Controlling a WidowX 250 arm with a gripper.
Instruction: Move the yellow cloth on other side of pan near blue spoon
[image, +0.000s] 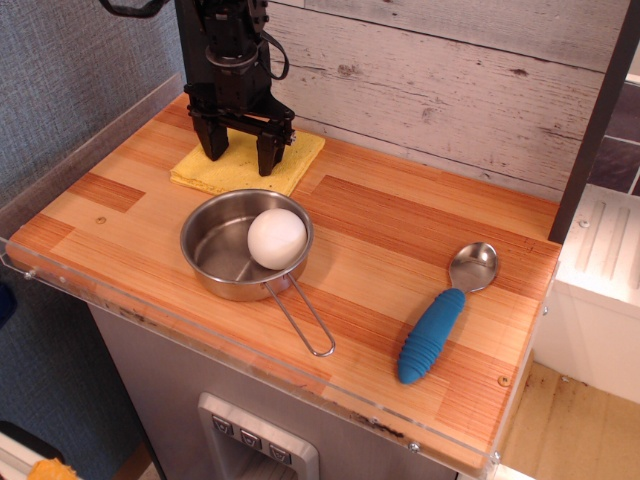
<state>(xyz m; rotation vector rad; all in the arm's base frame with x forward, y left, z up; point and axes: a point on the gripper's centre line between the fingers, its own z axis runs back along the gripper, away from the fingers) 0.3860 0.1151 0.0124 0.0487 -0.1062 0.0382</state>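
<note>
Colours on bench (400, 230): striped orange-tan wood grain.
Yellow cloth (235, 165), black tool (240, 158), shiny steel pan (215, 250) with white ball (277, 237), spoon (445, 310) with bright blue ribbed handle and silver bowl. Whitewashed grey plank wall (450, 90) behind, blue-grey textured wall (70, 70) at left.
</note>
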